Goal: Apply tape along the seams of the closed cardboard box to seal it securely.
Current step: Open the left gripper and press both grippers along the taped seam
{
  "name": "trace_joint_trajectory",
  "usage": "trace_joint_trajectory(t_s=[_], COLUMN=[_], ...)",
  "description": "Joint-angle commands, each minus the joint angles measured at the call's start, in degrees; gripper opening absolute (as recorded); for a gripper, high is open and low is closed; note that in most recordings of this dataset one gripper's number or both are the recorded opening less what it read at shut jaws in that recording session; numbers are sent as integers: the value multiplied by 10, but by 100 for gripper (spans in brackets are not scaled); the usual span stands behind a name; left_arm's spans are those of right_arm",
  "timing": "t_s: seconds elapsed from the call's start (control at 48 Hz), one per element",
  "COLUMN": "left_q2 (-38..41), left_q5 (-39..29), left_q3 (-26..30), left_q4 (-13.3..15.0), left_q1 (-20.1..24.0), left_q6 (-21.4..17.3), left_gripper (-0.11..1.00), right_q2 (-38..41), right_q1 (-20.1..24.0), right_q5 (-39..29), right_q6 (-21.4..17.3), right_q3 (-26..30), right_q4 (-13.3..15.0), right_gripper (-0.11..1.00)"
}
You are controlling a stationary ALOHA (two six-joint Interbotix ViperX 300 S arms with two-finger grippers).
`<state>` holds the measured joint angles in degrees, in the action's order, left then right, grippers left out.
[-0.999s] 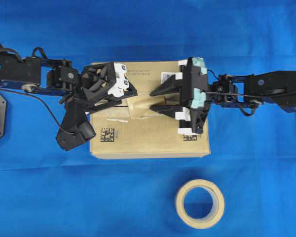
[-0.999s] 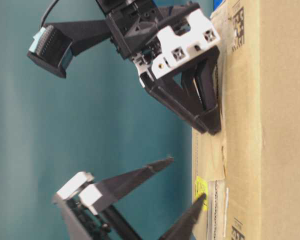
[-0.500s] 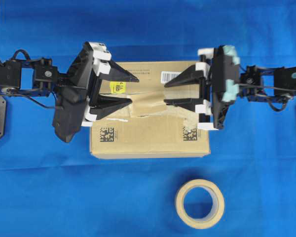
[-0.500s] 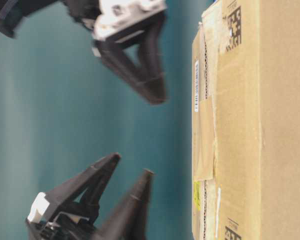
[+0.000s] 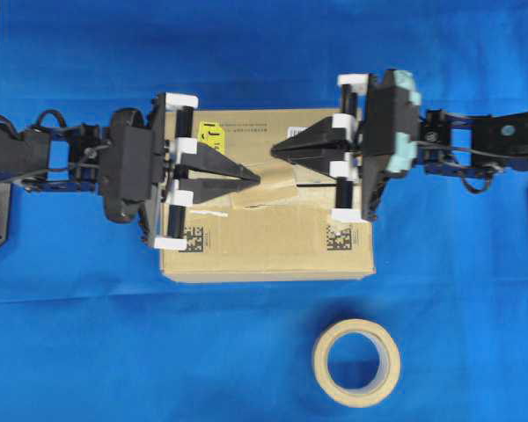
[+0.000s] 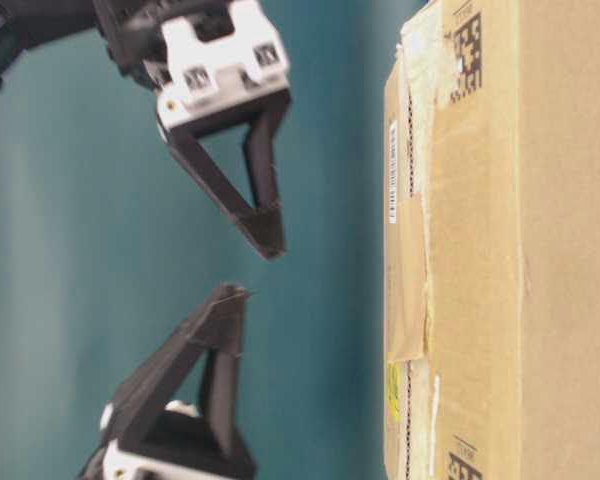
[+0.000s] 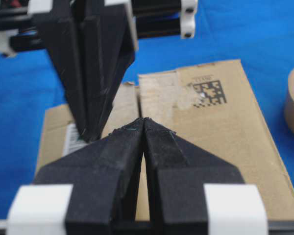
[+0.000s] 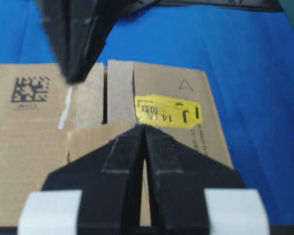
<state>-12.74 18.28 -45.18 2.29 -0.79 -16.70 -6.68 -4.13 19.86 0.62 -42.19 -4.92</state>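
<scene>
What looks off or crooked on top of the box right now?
The tape lies slightly askew over the seam on the cardboard box and covers only its middle; the slit stays bare toward both ends. Rough torn paper bands border the seam.

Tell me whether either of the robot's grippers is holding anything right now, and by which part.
Nothing is held. The left gripper and right gripper both have their jaws shut on nothing, raised clear above the cardboard box; the tape lies stuck across the seam.
</scene>
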Motion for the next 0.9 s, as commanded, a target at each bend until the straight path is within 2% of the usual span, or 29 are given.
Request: trace_joint_trajectory(t_s=[0.0,0.271,0.708,0.874], left_q2=[11,67,83,83], left_q5=[14,14,16,14], left_q3=[8,-1,-40,-49], left_q4=[2,3,3,3], left_q1=[-1,29,34,33], left_q6=[4,61,107,108], left_gripper=[0,0,0,0], right_q2=[11,60,98,101], right_q1=[-5,-4,10,19], right_q5=[6,6,5,-6], right_q6=[1,-5,-10,-11], right_q3=[22,39,41,39], right_q4=[1,0,-9,-12], right_gripper=[1,1,1,1])
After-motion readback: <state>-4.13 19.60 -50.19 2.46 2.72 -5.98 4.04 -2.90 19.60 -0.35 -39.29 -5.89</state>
